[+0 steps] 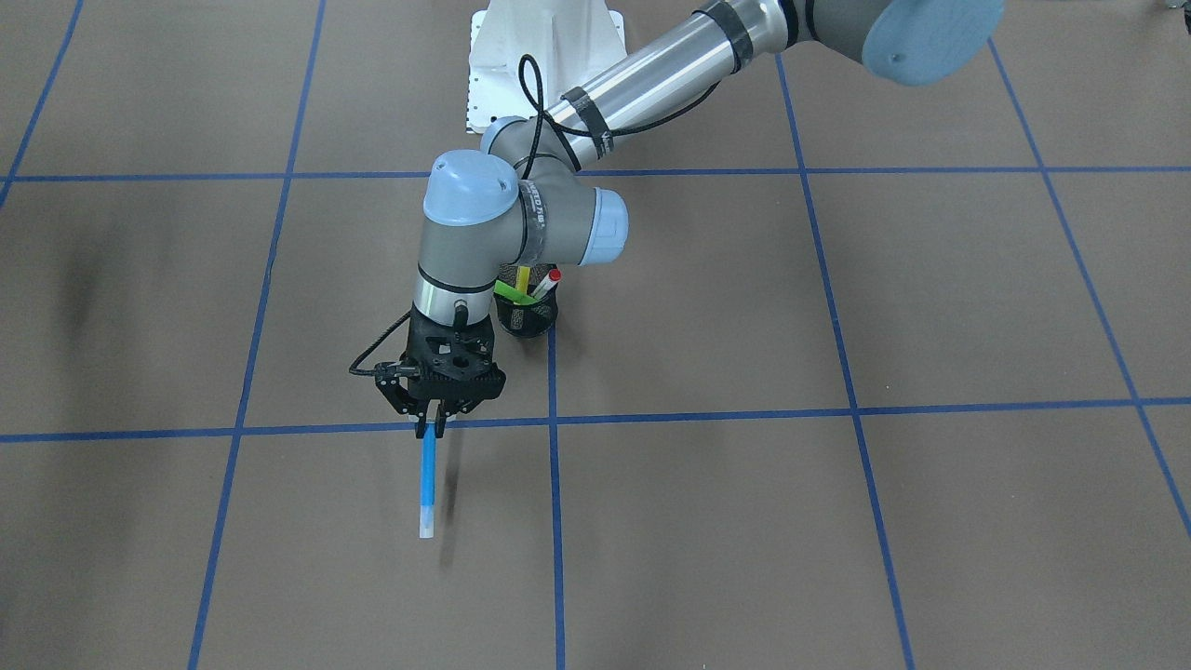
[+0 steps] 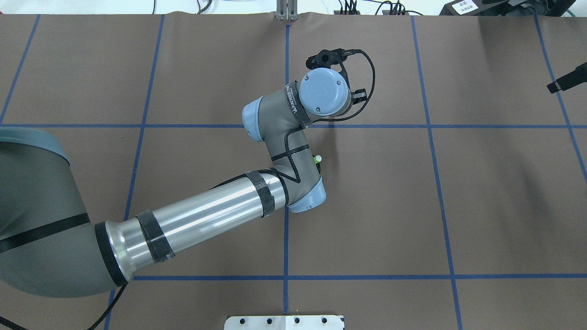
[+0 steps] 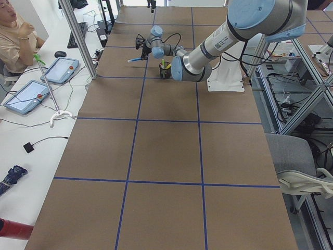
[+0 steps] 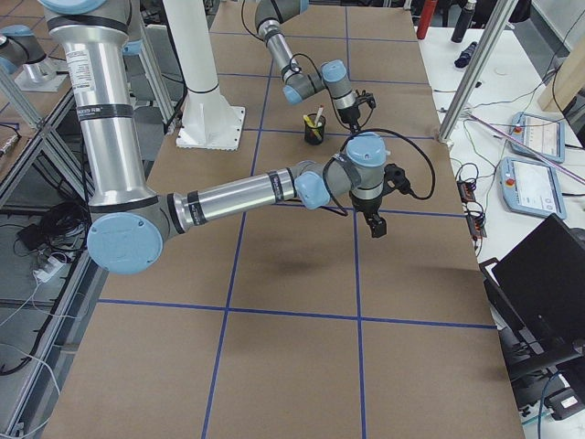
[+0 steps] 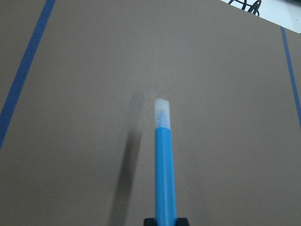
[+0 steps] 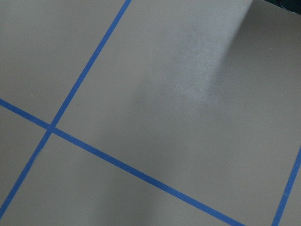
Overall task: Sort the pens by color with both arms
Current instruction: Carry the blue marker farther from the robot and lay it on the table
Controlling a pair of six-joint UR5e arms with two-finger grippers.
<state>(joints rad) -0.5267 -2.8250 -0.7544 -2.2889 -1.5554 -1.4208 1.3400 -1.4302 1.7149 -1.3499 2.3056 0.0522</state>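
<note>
**Pale-capped blue pen (image 1: 428, 484) gripped in my left pincer (image 1: 429, 430)**

Nearest in the front view is the pen's pale end, pointing away from me. The barrel runs back to my left pincer, whose two fingers are closed tight on the other end. The pen is off the tabletop (image 1: 837, 521), and its shadow lies just beside it on the brown surface. In that view my fingertips show against a blue tape line (image 1: 744, 413).

Behind my wrist, just beside one of the lines, the black mesh cup (image 1: 527, 321) stands upright on the tabletop. Three pens lean in it: a green pen (image 1: 507, 291), a yellow pen (image 1: 523, 276) and a white pen (image 1: 546, 284) with a red end. Farther back is the white pedestal (image 1: 544, 56).

My right pincer (image 4: 377, 227) shows from the right end of the tabletop, pointing down above the brown surface, well apart from the cup. It is wide open and has hold of nothing. Its wrist view shows brown surface and tape lines.
</note>
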